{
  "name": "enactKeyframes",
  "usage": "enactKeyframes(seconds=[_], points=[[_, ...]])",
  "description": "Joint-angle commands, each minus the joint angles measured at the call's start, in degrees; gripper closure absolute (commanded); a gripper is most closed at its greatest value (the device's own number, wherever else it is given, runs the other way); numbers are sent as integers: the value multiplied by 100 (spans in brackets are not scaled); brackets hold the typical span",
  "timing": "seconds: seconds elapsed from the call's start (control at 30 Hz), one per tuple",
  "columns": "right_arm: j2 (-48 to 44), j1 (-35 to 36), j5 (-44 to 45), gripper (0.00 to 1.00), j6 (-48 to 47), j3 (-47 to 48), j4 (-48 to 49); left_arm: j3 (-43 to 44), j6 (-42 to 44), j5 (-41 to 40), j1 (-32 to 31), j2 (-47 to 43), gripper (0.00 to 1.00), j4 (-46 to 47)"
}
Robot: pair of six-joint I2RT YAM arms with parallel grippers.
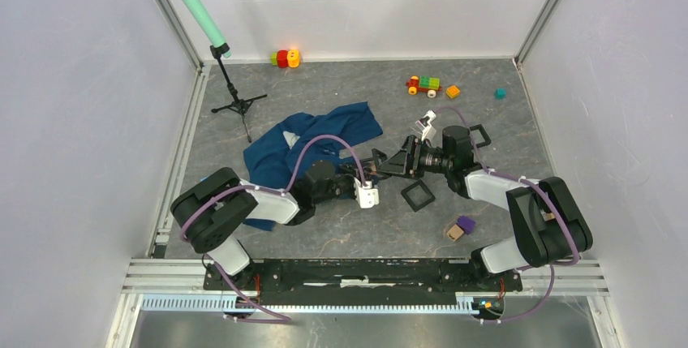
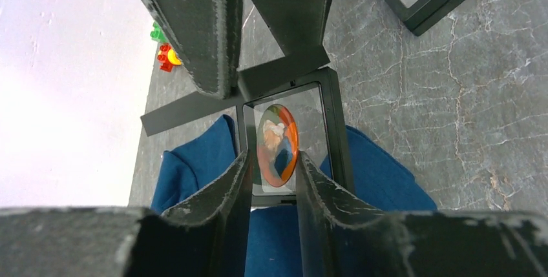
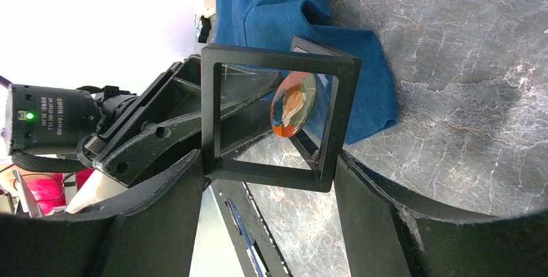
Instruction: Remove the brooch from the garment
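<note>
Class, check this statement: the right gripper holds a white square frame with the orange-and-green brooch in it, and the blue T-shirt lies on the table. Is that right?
Wrong in one point: the square frame is black, not white, as the right wrist view shows. The right gripper does hold it with the orange-and-green brooch in it, and the blue T-shirt lies on the table.
</note>
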Motion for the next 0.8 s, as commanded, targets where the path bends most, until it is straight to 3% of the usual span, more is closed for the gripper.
enactKeyframes(seconds=[0.0,0.33,0.63,0.77], points=[[16,-13,-144,46,77,-52,410,338,-42,260,-53,-438,61,-888],[521,-52,-100,48,294,-64,933,879,-1064,258,-53,-936,40,-2630],[1016,-520,-46,49,-352,483,371,692,-1992,39,-50,-1238,25,-2270],[1132,-813,377,49,-1386,988,-895,492,-3094,-437,-49,-1516,10,-1860]])
